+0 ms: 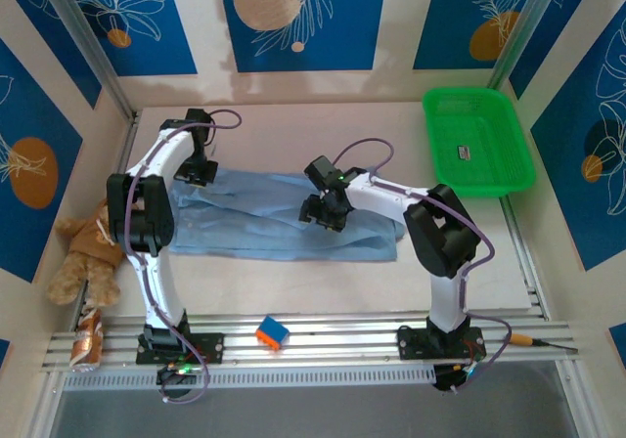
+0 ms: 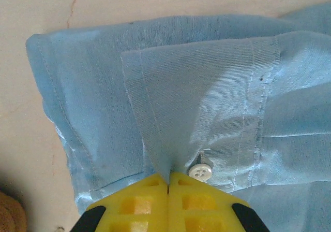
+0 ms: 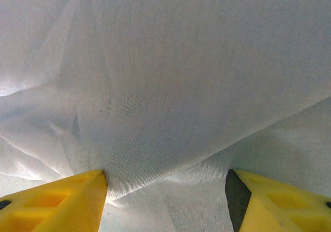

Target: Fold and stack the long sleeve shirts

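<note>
Thin cotton-looking stuff, this light blue thin-fabric long sleeve shirt [image 1: 284, 218]. It lies spread mostly flat in the middle of the pale beige worktop [image 1: 293, 286]. I'd guess it's very light and totally floppy: it sags and wrinkles wherever it isn't supported, and it slides easily on the smooth top.

So grab it at hems, cuffs or seams, where the cloth is doubled and gives some bite. The left pincer [image 2: 168, 177] is doing just that. It's pressed together on a folded edge right beside a small white button [image 2: 200, 171], at the shirt's 9 o'clock end in the top view.

The right pincer [image 3: 165, 183] is spread open over the middle of the shirt, with a ridge of fabric bulging between its fingers but not pinched.

The long axis runs roughly 9 to 3 o'clock, with the 3 o'clock end dipping a little toward the arms. I can't tell which end the collar is on.
</note>
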